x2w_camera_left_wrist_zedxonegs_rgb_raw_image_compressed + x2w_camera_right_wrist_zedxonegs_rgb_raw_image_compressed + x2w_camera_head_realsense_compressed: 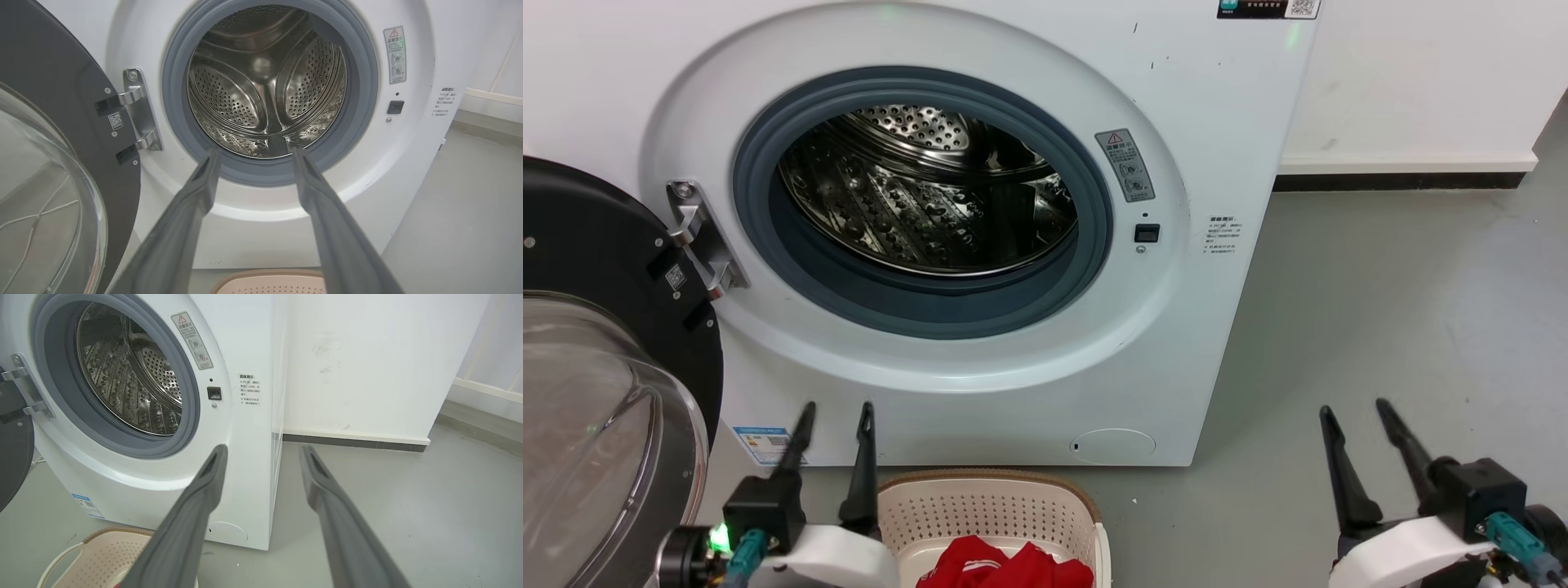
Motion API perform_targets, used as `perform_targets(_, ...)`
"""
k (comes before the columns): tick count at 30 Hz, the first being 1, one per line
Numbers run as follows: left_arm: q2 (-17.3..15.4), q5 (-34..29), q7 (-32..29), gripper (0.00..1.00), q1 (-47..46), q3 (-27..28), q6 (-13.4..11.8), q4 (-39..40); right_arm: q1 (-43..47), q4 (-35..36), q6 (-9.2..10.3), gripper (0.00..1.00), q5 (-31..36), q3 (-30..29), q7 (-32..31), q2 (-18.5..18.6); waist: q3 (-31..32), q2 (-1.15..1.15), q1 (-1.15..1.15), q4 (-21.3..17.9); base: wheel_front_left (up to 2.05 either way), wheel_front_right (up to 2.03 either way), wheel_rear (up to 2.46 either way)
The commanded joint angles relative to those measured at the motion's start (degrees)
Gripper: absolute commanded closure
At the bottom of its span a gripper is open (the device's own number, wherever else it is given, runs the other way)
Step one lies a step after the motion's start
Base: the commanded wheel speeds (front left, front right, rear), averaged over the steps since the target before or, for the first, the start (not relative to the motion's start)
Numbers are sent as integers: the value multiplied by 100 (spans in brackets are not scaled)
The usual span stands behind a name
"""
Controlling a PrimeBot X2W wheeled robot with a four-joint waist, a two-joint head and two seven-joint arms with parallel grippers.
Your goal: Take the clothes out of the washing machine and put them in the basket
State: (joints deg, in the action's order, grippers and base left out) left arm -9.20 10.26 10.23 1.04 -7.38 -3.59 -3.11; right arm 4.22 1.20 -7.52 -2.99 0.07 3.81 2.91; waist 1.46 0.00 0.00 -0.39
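The task looks finished, or very nearly. The drum (931, 196) of the washing machine (1225, 122) is bare steel in all three views, with no red in it. The clothes (1005, 565) lie in the basket (988, 506), which stands on the floor (1405, 310) just before the machine's lower front edge, below the porthole. The door (588, 245) hangs wide open at the machine's left.

The left claw (837, 406) hovers near the basket's left rim, fingers spread and holding nothing. The right claw (1354, 408) is over bare floor off the machine's right corner, likewise parted and empty.

At most a last check of the drum seems left. In the head view its lowest front part sits behind the grey rubber rim (792, 269), so a small item there cannot be ruled out, though the left wrist view looks deep inside and finds none. The basket is cut off by the bottom edge, so the number of garments cannot be made out, though some white stripes show on the red cloth.
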Motion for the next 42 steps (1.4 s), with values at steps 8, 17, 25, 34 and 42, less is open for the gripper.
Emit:
perform_targets(8, 81, 677, -150, 100, -24, 119, 92, -176, -26, -151, 0, 100, -774, 10, -37, 30, -8, 0, 0, 2, 0, 0, 0)
perform_targets(17, 150, 1622, -341, 100, -121, 279, 220, -286, -185, -340, 1, 100, -1867, -6, -112, 88, -20, 0, 0, 5, 0, 0, 0)
perform_targets(25, 202, 2382, -494, 100, -196, 407, 323, -374, -293, -473, 1, 100, -2729, -26, -171, 121, -30, 0, 0, 7, 0, 0, 0)
perform_targets(34, 261, 3154, -650, 100, -273, 541, 430, -468, -395, -606, 1, 100, -3597, -56, -242, 147, -42, 0, 0, 10, 0, 0, 0)
perform_targets(42, 320, 3932, -808, 100, -360, 676, 535, -561, -505, -744, 2, 100, -4464, -97, -322, 166, -55, 0, 0, 13, 0, 0, 0)
